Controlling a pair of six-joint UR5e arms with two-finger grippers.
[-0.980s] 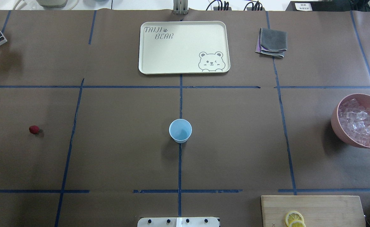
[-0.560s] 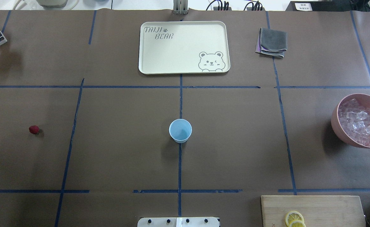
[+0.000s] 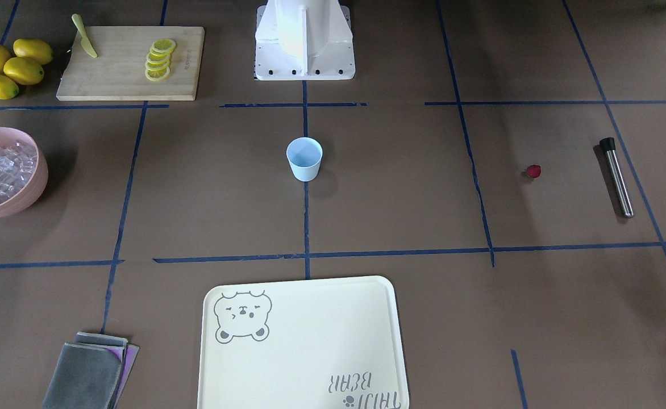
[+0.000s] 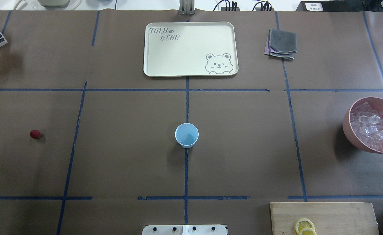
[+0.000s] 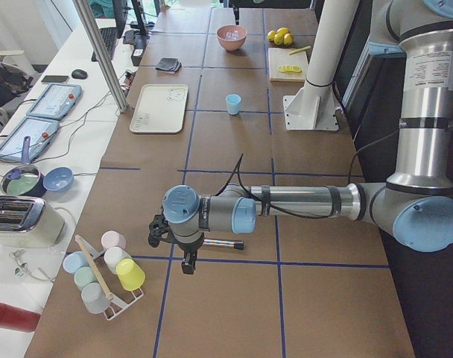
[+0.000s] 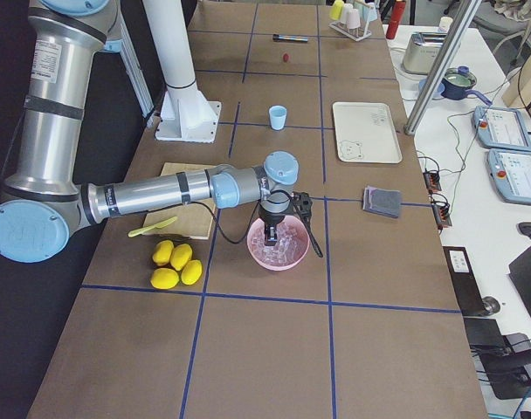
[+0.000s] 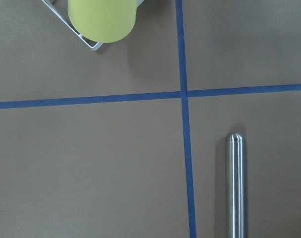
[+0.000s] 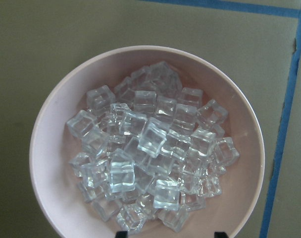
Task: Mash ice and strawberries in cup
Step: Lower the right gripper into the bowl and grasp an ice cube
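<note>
7 cups (image 4: pixel 186 135), 1 strawb (image 4: pixel 35 134), 4 lemons (image 3: pixel 23 70)

My left arm (image 5: pixel 301 201), the near and large one, lies stretched level over the counter (image 5: pixel 234 313). Its pincer (image 5: pixel 188 265) hangs downward over a blue tape line (image 5: pixel 286 263); whether the pincer is spread or closed cannot be told. A metal rod (image 5: pixel 225 244) lies on the counter just behind it. Nearby stands a rack (image 5: pixel 100 280) of coloured cups. Farther off: a pale blue cup (image 5: pixel 233 104), a cream tray (image 5: pixel 159 109), a pink bowl (image 5: pixel 232 41), lemons (image 5: pixel 280 35).
</note>
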